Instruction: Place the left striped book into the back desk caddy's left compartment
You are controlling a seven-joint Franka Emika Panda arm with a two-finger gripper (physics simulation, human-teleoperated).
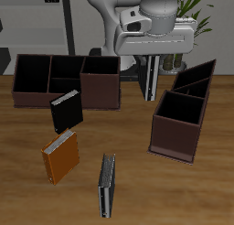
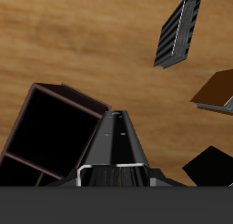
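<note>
1. My gripper (image 1: pixel 153 62) is clamped on the striped book (image 1: pixel 150 80), which hangs upright above the table (image 1: pixel 183 192).
2. The book sits between the back caddy (image 1: pixel 64 80) and the slanted caddy (image 1: pixel 183 114).
3. The left compartment (image 1: pixel 31 73) is well apart from it.

The table (image 1: pixel 128 137) looks like warm, matt wood with visible grain. Both caddies, the back desk caddy (image 1: pixel 99 93) and the slanted-top caddy (image 1: pixel 174 135), have a flat dark brown finish, maybe painted wood, while the gripper (image 1: pixel 154 62) body is glossy white plastic.
</note>
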